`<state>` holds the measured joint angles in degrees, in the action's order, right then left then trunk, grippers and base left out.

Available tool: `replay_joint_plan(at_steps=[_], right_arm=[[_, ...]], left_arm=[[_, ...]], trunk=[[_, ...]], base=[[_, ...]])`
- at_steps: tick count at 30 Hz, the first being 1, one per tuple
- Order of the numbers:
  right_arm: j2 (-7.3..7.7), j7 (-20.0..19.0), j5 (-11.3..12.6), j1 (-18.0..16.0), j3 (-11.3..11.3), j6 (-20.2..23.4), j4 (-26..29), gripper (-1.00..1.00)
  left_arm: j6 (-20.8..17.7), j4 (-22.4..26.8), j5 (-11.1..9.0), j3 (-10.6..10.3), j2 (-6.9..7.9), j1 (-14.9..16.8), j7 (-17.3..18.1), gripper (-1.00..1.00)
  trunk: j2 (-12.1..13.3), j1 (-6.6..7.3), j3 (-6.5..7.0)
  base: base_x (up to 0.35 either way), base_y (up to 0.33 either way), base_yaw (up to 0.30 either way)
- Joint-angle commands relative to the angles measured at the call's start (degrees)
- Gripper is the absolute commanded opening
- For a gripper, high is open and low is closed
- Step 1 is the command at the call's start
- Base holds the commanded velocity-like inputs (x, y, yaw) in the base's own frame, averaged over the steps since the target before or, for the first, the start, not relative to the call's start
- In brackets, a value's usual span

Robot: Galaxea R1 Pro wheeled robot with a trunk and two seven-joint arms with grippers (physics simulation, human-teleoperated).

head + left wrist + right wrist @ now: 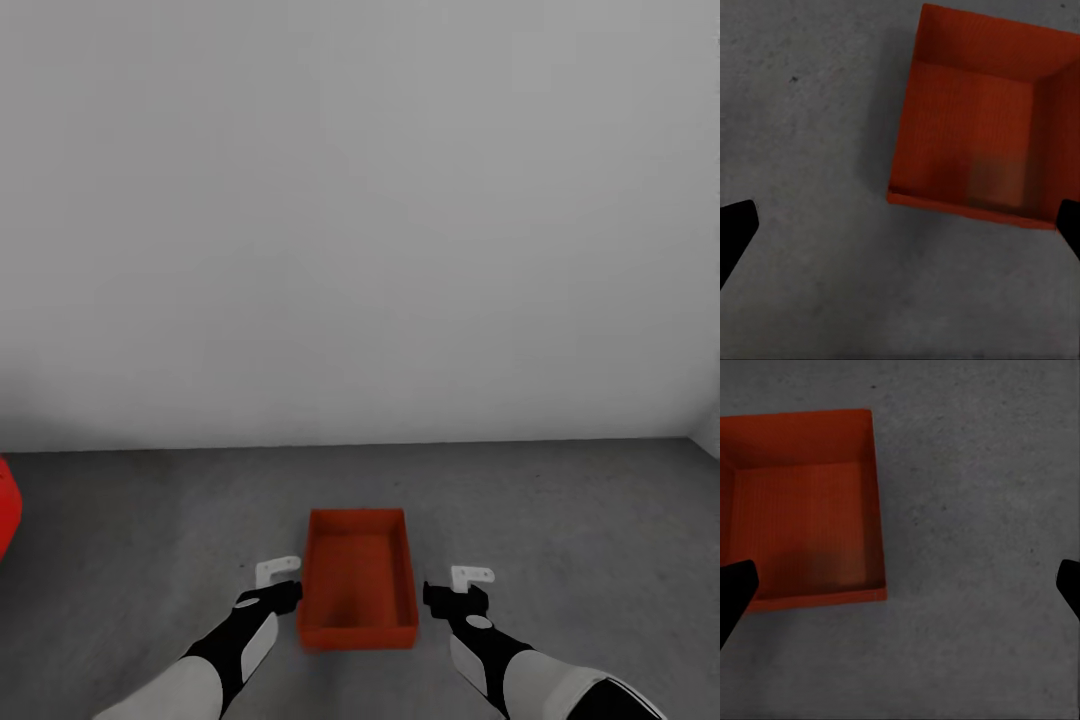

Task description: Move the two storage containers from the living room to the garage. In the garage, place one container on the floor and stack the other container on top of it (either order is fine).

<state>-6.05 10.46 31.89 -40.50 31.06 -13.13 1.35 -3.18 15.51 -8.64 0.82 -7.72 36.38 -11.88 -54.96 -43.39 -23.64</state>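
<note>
Hovering low, left gripper and right gripper, both with fingers apart and empty | orange-red storage container on the concrete garage floor, between them | long axis runs away from the robot | left arm looks slightly nearer its wall.

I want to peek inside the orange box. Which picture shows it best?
The head view: the whole storage container shows there, open side up on the floor, between the left gripper and right gripper. Both wrist views show its ribbed bottom closer, but each cuts off part of it at the picture's edge.
</note>
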Motion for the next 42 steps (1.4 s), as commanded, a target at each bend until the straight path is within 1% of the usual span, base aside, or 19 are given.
replay_joint_plan(at_steps=[1,18,24,25,28,36,42], right_arm=[[-0.02,0.2,0.5,0.0,0.5,-0.1,0.0,1.0],[-0.02,0.2,0.5,0.0,0.5,-0.1,0.0,1.0],[-0.02,0.2,0.5,0.0,0.5,-0.1,0.0,1.0],[-0.02,0.2,0.5,0.0,0.5,-0.1,0.0,1.0],[-0.02,0.2,0.5,-0.1,0.5,-0.1,0.0,1.0],[0.21,0.2,0.4,-0.1,0.5,0.0,-0.1,1.0],[0.32,0.2,0.4,-0.1,0.5,0.1,-0.1,1.0]], left_arm=[[-0.3,0.1,-0.4,0.1,-0.02,0.0,-0.2,1.0],[-0.3,-0.2,-0.8,0.1,0.2,0.0,0.0,1.0],[-0.3,-0.4,-0.8,0.1,0.12,0.0,-0.1,1.0],[-0.3,-0.3,-1.8,0.0,0.1,0.0,0.0,1.0],[-0.3,-0.1,-3.3,0.0,0.15,0.0,0.4,1.0],[-0.3,-0.1,-3.6,-0.1,0.23,0.0,0.4,1.0],[-0.3,-0.1,-3.6,-0.1,0.25,0.0,0.0,1.0]], trunk=[[0.0,0.03,-0.06],[0.0,0.03,-0.06],[0.0,0.03,-0.06],[0.4,0.25,0.12],[1.6,0.91,0.66],[4.8,2.67,2.09],[4.8,2.67,2.1]], base=[[-0.344,0.0,0.0],[-0.33,0.0,0.0],[-0.054,0.0,0.0],[-0.01,0.0,0.0],[-0.004,0.0,0.0],[0.0,0.0,0.0],[0.0,0.0,0.0]])
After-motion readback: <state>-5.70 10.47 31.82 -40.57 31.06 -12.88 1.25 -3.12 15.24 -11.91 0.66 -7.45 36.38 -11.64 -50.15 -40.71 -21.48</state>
